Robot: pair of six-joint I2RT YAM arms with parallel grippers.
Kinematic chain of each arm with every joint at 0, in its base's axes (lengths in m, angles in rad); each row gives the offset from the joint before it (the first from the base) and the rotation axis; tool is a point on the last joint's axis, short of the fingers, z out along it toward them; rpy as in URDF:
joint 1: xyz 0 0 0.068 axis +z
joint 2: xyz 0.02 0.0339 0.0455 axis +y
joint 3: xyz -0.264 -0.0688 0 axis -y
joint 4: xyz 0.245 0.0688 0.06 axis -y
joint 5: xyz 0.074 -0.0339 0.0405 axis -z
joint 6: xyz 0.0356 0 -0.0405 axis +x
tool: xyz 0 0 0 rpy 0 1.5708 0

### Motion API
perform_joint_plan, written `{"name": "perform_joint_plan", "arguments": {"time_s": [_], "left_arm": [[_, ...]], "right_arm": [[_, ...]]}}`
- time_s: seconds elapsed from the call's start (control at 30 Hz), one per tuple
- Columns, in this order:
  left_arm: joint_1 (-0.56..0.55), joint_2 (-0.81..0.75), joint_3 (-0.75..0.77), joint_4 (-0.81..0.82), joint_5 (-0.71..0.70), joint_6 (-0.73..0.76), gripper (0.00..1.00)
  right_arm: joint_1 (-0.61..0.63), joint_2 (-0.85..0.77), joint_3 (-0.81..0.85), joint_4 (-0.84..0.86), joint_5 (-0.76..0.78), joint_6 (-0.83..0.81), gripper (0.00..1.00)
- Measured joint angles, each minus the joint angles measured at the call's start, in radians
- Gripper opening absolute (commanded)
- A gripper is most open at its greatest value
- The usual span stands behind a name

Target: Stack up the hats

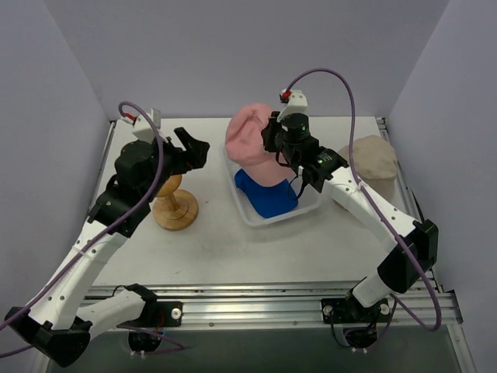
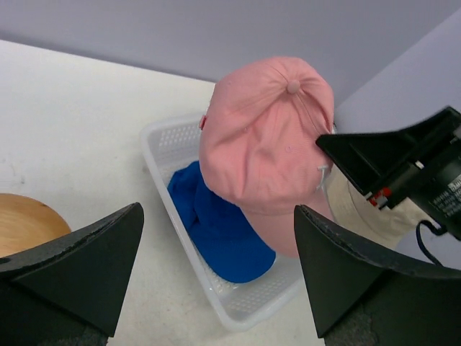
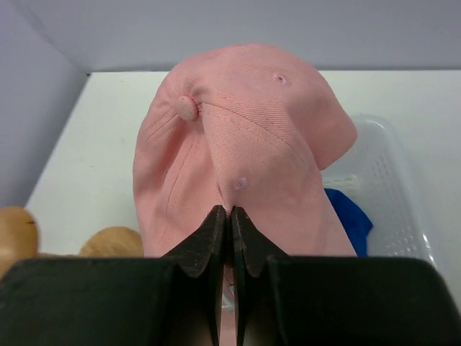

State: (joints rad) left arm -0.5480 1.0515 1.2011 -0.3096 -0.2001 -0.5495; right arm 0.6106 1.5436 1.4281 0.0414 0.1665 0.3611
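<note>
While the right hand [image 3: 230, 215] pinches a fold of the pink cap [image 3: 238, 137], its jaws are pressed together on the fabric. The cap hangs lifted over the far end of the basket [image 1: 242, 208], with its crown and top button turned toward the left arm. Whether its lower edge touches anything in the basket cannot be told. The blue cap [image 1: 268, 198] lies crumpled inside the basket, partly hidden under the pink cap. A beige hat [image 1: 373, 159] sits on the tabletop [image 1: 217, 249] to the right of the basket, just behind the right arm. The left hand [image 1: 194, 148] hovers above the tabletop to the left of the basket. Its jaws are spread wide, holding nothing, and they point toward the pink cap. Near that arm stands a wooden dome stand [image 1: 175, 206], apart from the basket.
</note>
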Motion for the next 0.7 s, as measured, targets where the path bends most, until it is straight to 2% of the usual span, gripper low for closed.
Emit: {"name": "perform_joint_plan", "arguments": {"time_s": [0.17, 0.37, 0.53, 0.7], "left_arm": [[0.153, -0.021, 0.134, -0.139, 0.062, 0.0, 0.94], [0.285, -0.064, 0.194, -0.29, 0.082, 0.018, 0.94], [0.346, -0.084, 0.246, -0.377, 0.077, 0.042, 0.94], [0.374, -0.13, 0.217, -0.393, 0.061, 0.042, 0.94]], "right_arm": [[0.098, -0.012, 0.072, 0.039, -0.019, 0.0, 0.0], [0.212, 0.029, 0.101, 0.115, -0.05, 0.002, 0.0], [0.271, 0.126, 0.148, 0.187, -0.11, 0.02, 0.0], [0.316, 0.258, 0.257, 0.213, -0.15, 0.03, 0.0]]}}
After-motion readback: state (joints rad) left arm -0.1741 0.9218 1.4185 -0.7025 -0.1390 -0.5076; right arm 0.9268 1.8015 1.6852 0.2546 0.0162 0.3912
